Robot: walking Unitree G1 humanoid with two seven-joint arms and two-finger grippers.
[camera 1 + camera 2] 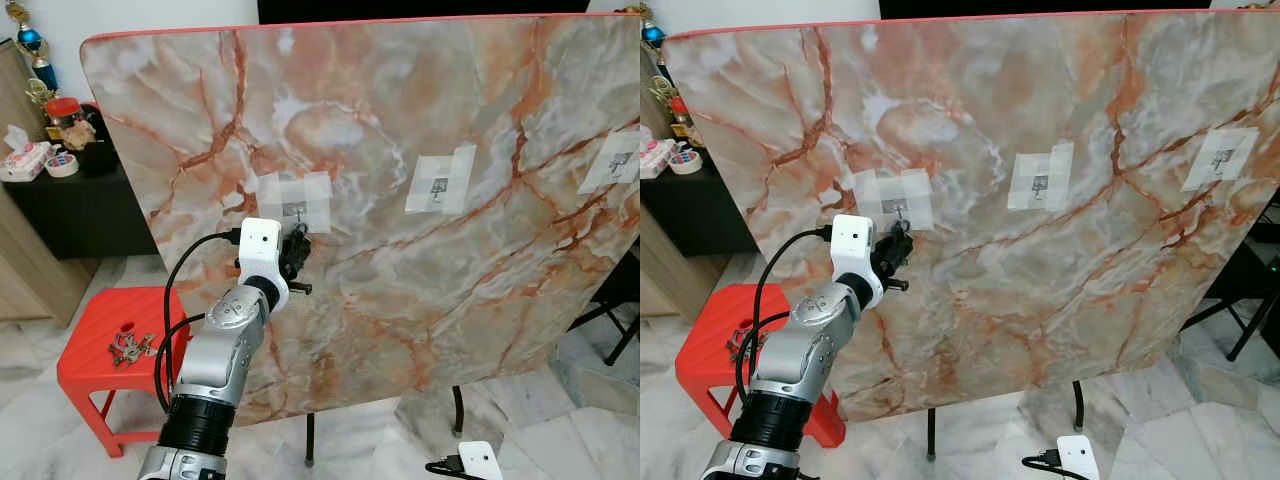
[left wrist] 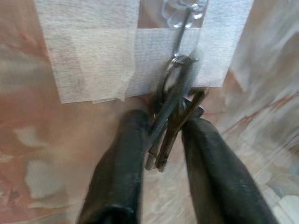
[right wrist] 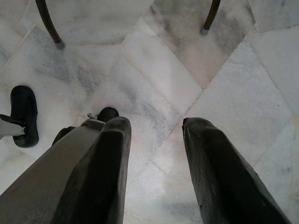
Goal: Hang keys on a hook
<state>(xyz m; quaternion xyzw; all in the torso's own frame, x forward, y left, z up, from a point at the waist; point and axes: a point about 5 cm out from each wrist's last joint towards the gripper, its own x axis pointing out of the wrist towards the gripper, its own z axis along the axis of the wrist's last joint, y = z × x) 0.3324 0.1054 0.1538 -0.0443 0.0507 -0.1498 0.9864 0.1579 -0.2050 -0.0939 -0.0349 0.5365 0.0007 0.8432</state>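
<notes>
Against the tilted marble board, the left pincer (image 2: 161, 140) pinches the keys (image 2: 174, 112), whose ring should settle fully onto the hook (image 2: 183, 28) before release

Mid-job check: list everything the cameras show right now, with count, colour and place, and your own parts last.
Marble-pattern board: one, peach and grey with a red edge, propped upright ahead.
Hooks: three, clear, under white tape patches on the board; left, middle, right.
Keys: one dark bunch, ring on the left hook's wire, between the left gripper's fingers.
Spare keys: one bunch, metallic, on the stool.
Plastic stool: one, red, on the floor at left.
Dark cabinet: one, far left, holding tape rolls, a jar and trophies.
Floor: grey-white marble tiles.
Left gripper: black fingers around the keys at the left hook.
Right gripper: open, hanging low over the floor.
</notes>
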